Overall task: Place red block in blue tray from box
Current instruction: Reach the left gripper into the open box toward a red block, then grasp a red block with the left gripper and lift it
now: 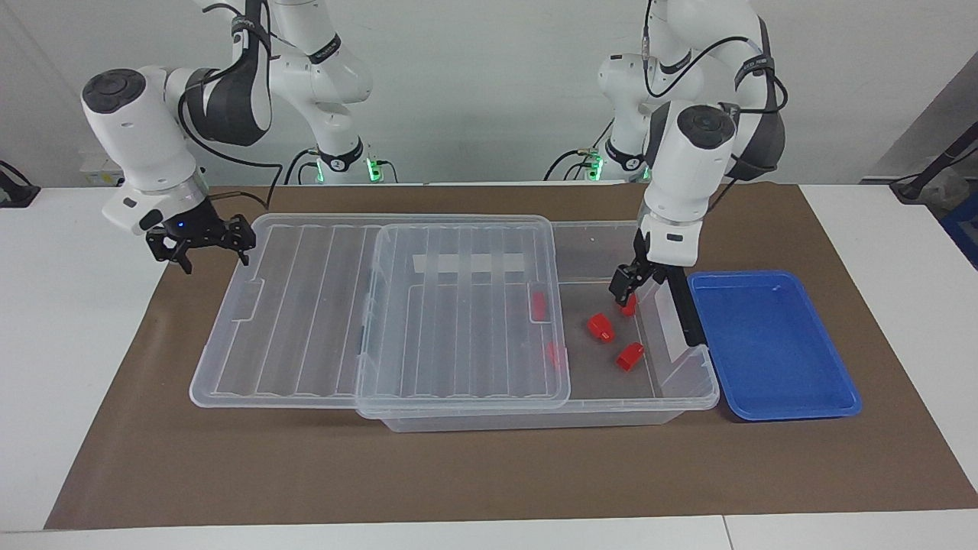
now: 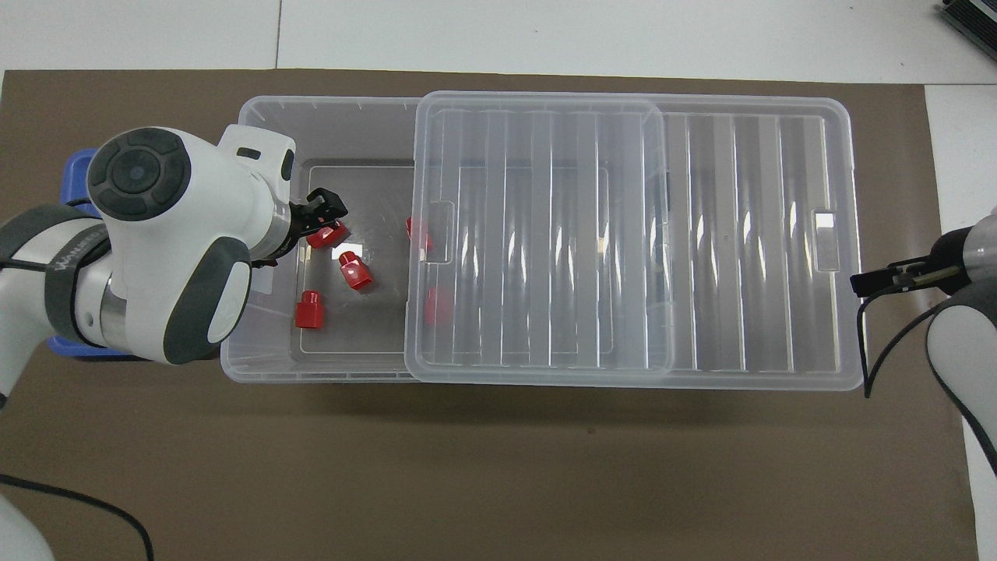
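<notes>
facing view: left pincer (image 1: 628,284), jaws apart and empty, hangs inside the large clear plastic box (image 1: 649,386), well above the small red plastic block (image 1: 628,305) nearest the camera. right pincer (image 1: 200,241) waits open beside the ribbed lid (image 1: 306,305).

overhead view: same block (image 2: 327,234) directly under the left pincer (image 2: 325,209); shallow blue plastic tray (image 2: 72,167) adjoins the box.

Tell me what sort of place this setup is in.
Most likely a robotics lab or test bench: two white robot arms mounted at a plain white table, a brown mat marking the work area, and simple practice props, a clear box of red blocks and a blue tray.
</notes>
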You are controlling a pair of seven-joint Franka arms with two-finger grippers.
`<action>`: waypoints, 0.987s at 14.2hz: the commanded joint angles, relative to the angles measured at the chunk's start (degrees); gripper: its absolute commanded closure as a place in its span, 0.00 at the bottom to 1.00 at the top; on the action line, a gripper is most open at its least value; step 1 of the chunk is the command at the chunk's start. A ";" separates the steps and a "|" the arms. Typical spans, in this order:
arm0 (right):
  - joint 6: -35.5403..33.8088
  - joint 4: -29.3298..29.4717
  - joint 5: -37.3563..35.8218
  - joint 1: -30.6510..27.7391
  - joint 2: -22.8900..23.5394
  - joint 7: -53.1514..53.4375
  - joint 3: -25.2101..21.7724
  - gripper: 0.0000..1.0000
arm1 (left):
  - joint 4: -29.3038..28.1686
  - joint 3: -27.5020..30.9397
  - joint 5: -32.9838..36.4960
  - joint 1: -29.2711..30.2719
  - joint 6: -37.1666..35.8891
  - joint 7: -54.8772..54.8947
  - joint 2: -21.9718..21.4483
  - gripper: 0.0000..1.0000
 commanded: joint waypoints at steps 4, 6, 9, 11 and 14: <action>-6.77 2.48 -0.24 6.06 -3.38 16.35 0.52 0.00 | -5.30 0.81 1.65 -2.72 11.12 -6.89 4.59 0.00; -11.25 7.66 -0.24 8.70 -1.45 20.57 0.44 0.00 | -4.96 0.81 4.79 -3.79 14.91 -9.73 8.36 0.00; -16.53 15.65 -0.24 9.59 1.71 23.66 0.44 0.00 | -5.74 0.81 5.16 -3.26 17.47 -9.65 9.08 0.00; -18.12 21.28 -0.41 9.33 3.91 23.67 0.44 0.00 | -7.23 0.81 5.25 -3.17 18.79 -9.65 9.43 0.00; -21.02 25.87 -0.15 8.36 5.85 23.67 0.26 0.00 | -8.29 0.81 5.25 -3.88 18.88 -9.73 9.08 0.00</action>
